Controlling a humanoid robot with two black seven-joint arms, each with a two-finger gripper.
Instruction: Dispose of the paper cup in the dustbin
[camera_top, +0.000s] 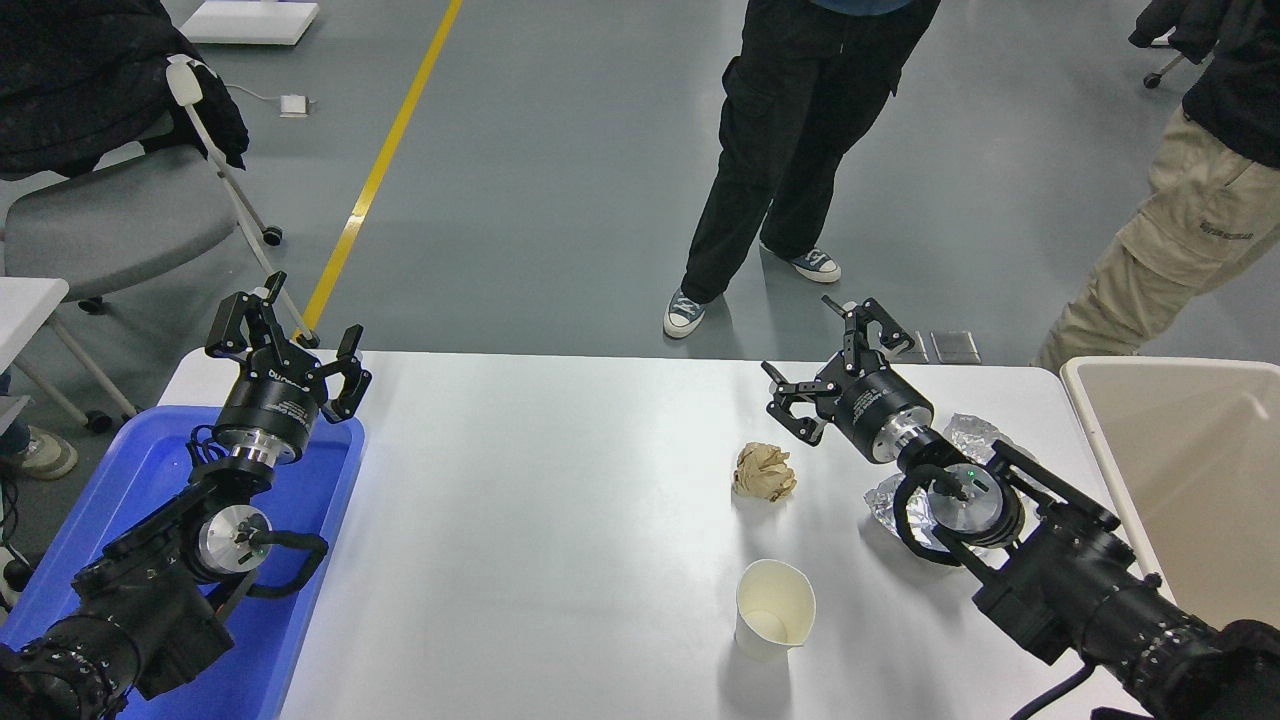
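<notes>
The small white tapered paper cup (774, 608) stands upright on the white counter (540, 520), its long axis vertical and its open, rolled rim pointing up so the cream inside shows; it sits near the counter's near edge, right of the middle. Toward the far edge from it, and apart from it, lies a crumpled brown paper ball (765, 472). A crinkled silver foil bag (955, 470) lies closer to the right edge, partly hidden under the right arm. The large beige plastic rectangular dustbin (1100, 440) stands just beside the counter's right edge, its thick rounded rim running along that edge, well apart from the cup. The right end effector (825, 352) hangs over the far edge of the counter, right of the paper ball, its fingers spread apart and holding nothing, well away from the cup. The left end effector (285, 335) is parked by the far left corner above a blue plastic tray (160, 470) at the left edge, its fingers likewise spread and empty. Two people stand on the grey floor beyond the far edge, one in black trousers (790, 150), one in beige trousers (1170, 250).
</notes>
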